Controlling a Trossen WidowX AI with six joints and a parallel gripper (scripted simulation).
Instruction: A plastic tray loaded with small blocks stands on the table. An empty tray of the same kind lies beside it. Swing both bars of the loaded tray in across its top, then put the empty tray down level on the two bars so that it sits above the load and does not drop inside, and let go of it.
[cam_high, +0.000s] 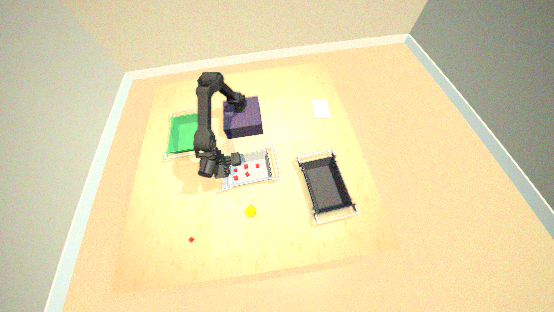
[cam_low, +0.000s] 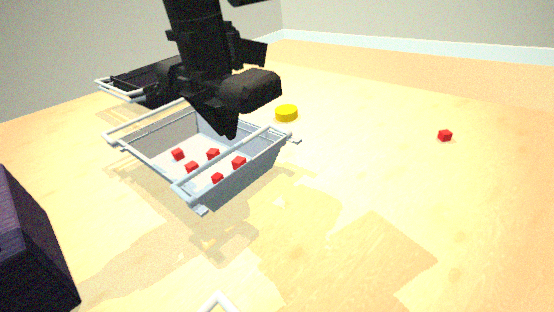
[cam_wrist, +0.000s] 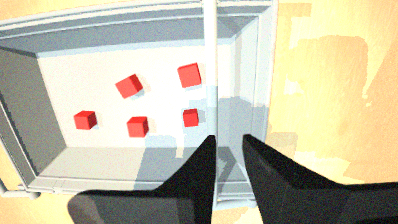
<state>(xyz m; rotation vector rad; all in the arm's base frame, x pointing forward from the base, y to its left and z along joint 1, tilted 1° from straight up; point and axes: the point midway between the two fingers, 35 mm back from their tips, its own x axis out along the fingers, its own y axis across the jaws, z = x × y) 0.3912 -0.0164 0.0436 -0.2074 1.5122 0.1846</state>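
The loaded light grey tray (cam_high: 250, 183) (cam_low: 250, 175) (cam_wrist: 25, 100) holds several red blocks (cam_high: 246, 174) (cam_low: 178, 153) (cam_wrist: 137, 126). One wire bar (cam_low: 205, 167) (cam_wrist: 210, 60) lies in across the tray's top, near the end by my arm. The other bar (cam_high: 274, 162) (cam_low: 145, 120) is still swung out over the far end. My gripper (cam_high: 234, 160) (cam_low: 230, 134) (cam_wrist: 230, 142) points down at the near bar, its fingers nearly shut with a narrow gap, gripping nothing. The bar runs along the left finger. The empty dark tray (cam_high: 306, 180) (cam_low: 130, 80) lies on the table beyond the loaded one.
A yellow disc (cam_high: 250, 211) (cam_low: 286, 112) and a loose red block (cam_high: 191, 239) (cam_low: 444, 135) lie in front of the trays. A purple box (cam_high: 243, 117) (cam_low: 25, 250), a green tray (cam_high: 182, 132) and a white card (cam_high: 321, 108) lie at the back.
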